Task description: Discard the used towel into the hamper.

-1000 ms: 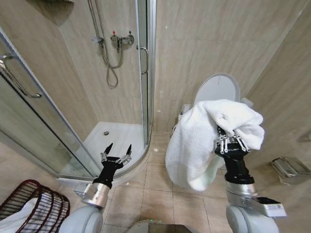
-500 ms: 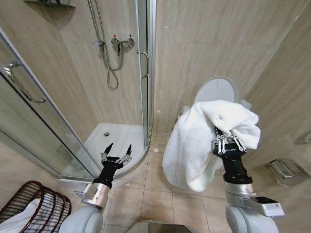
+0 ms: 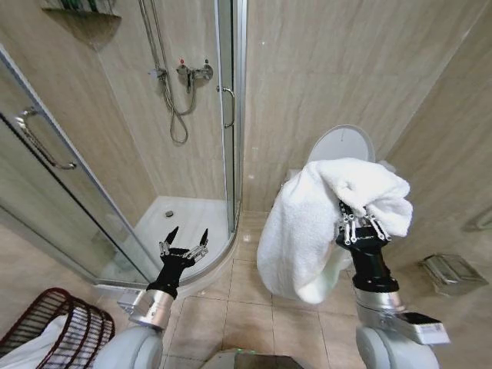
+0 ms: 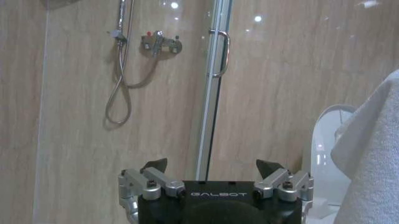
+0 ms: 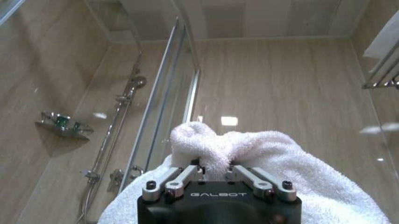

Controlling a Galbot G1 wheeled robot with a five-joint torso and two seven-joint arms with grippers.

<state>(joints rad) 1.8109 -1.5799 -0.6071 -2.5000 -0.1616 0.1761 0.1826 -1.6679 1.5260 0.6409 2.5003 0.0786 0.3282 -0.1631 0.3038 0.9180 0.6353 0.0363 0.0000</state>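
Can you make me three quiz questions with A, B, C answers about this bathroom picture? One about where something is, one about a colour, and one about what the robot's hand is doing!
1. Where is the round, dark red-brown wire hamper?
A. On the floor at the robot's left
B. Inside the shower
C. On the toilet

2. What colour is the fluffy terry towel?
A. Blue
B. White
C. Green

3. What is the left gripper doing?
A. Squeezing the towel
B. Holding the shower hose
C. Open and holding nothing

Answers:
1. A, it sits low at the left edge of the head view.
2. B, the cloth is plain white.
3. C, its fingers are spread apart with nothing between; the right gripper pinches the towel.
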